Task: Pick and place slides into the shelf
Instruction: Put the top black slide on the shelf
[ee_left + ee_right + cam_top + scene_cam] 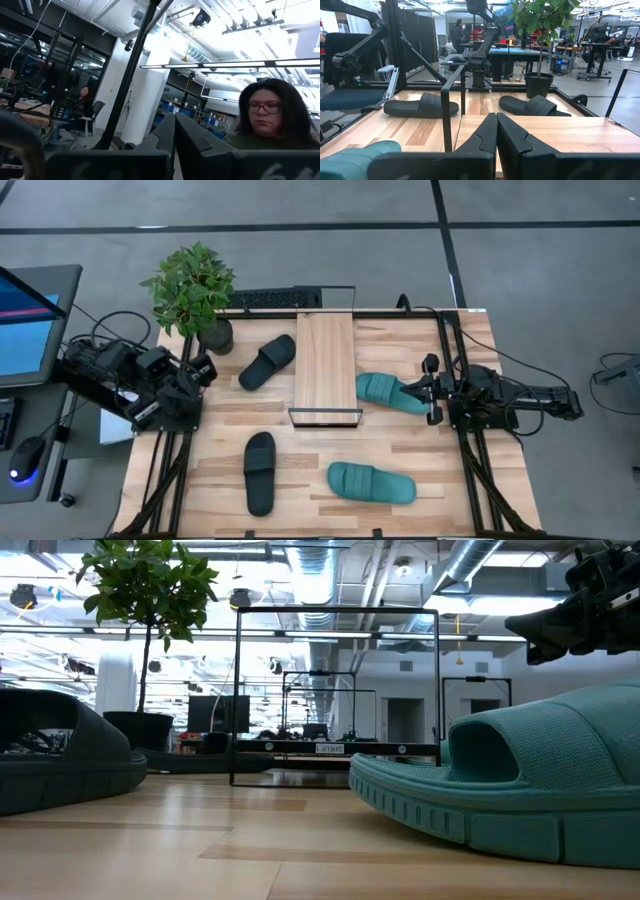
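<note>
Table (420,470): light-wood top, seen from above.

Shelf (325,365): narrow light-wood plank rack with a black wire frame at each end, lying lengthwise from 12 to 6 o'clock just above the table's centre. Nothing rests on it.

Slides, four, all flat on the tabletop:
- Black slide (268,362), at 9 o'clock of the shelf, just beside it, set at a slant.
- Black slide (260,472), at 7 o'clock of the shelf, well apart from it, pointing lengthwise up the table.
- Teal slide (385,391), at 4 o'clock of the shelf, near its lower right corner and just beside the right gripper.
- Teal slide (371,482), at 5 o'clock of the shelf, near the front edge; in the low view it fills the foreground (520,790).

Right gripper (433,390): at 3 o'clock on the table, level with the shelf's lower end, pointing toward the shelf. Fingers (485,132) pressed together, holding nothing.

Left gripper (205,368): at 9 o'clock, over the table's left edge, beside the plant. Fingers (167,132) together, holding nothing.

Potted plant (195,290): dark pot, at 11 o'clock corner of the table.

Keyboard (272,299): black, just past the far edge at 12 o'clock.

Person (265,117): visible in the left wrist view, in the room beyond the table.
</note>
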You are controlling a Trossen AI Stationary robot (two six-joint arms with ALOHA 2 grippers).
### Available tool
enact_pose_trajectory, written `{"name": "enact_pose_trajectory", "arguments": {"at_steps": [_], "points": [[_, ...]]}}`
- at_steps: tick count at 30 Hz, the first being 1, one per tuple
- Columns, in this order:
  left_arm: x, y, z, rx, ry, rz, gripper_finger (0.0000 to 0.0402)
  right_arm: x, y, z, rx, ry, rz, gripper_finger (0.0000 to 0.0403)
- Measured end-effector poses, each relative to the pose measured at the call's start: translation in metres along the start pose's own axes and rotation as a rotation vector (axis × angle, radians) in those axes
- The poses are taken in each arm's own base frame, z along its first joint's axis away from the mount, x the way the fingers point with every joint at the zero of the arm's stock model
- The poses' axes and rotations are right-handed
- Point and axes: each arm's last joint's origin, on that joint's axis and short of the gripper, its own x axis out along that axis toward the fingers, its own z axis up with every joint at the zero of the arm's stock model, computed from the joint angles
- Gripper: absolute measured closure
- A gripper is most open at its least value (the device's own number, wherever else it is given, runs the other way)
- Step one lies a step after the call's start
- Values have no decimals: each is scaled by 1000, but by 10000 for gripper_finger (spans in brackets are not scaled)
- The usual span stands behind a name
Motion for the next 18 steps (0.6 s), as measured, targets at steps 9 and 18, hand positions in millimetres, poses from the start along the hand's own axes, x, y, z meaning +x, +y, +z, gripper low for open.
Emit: {"name": "enact_pose_trajectory", "arguments": {"at_steps": [9, 18], "points": [[0, 1, -3, 17, 31, 13, 401, 0, 0, 0, 0, 0, 0, 403], [-1, 7, -15, 66, 149, 90, 401, 0, 0, 0, 0, 0, 0, 403]]}}
